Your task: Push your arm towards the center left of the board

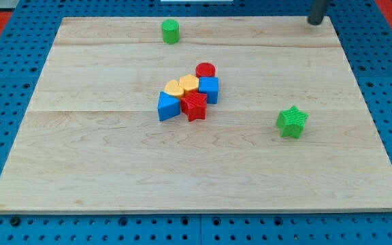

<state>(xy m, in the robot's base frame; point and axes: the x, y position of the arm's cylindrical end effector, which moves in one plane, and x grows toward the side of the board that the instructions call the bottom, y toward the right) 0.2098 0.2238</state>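
Blocks sit bunched in the middle of the bench [80,163]: a red cylinder [205,70], two yellow blocks [188,84] [174,88], a blue cube [209,88], a red star [195,105] and a blue block [168,106], all touching. A green cylinder [171,31] stands alone near the view's top, and a green star [292,122] sits alone toward the view's right. My tip [315,21], the tool, holds nothing and is moving at the view's top right edge, well apart from every block and far from the centre left of the bench.

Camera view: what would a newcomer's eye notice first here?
A tight cluster of blocks at the board's centre: red cylinder, two yellow blocks, blue cube, red star and blue block. A green star sits alone at the view's right, a green cylinder near the top. My tip is at the top right corner, far from all.
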